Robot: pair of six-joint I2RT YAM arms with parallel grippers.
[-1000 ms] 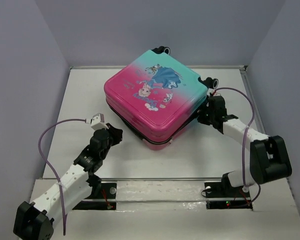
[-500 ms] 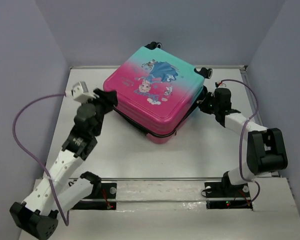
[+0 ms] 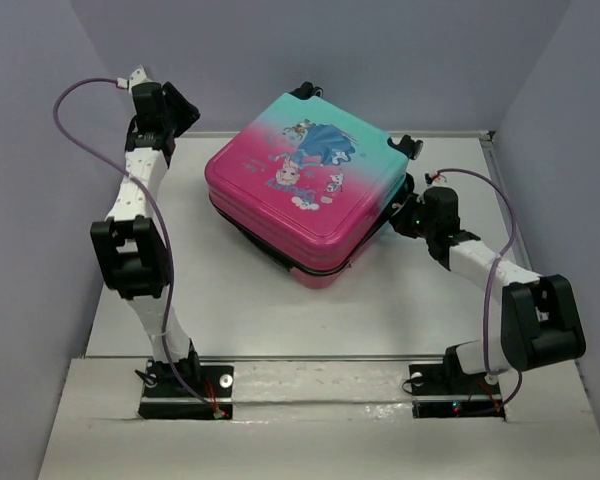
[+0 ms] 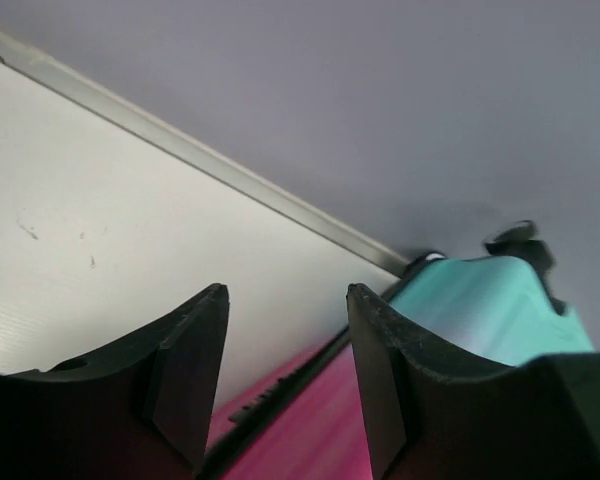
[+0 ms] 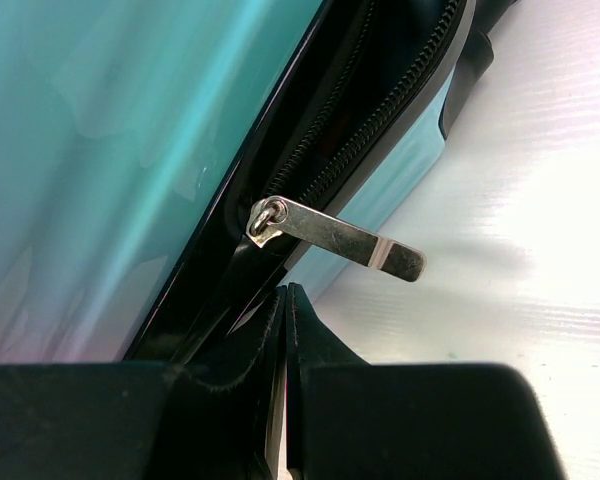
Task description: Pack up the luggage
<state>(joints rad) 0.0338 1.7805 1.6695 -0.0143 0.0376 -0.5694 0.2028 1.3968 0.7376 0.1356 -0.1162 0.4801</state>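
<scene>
Low over the near-right table (image 3: 400, 310), the right arm folds in from its base. The right gripper (image 3: 408, 212) is pinched shut at the teal side of the luggage (image 3: 300, 195), just below the zipper pull (image 5: 335, 238). The closed luggage sits cornerwise mid-table, with bare surface before it. The left arm stretches to the far-left corner, where the left gripper (image 3: 187, 112) is parted and empty by the back wall (image 3: 380, 60).

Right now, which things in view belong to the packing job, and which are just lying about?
Job: pink-to-teal hard-shell suitcase with cartoon print; its silver metal zipper pull; shut right hand beside it; open left hand.
Just surroundings: white table; grey walls.
</scene>
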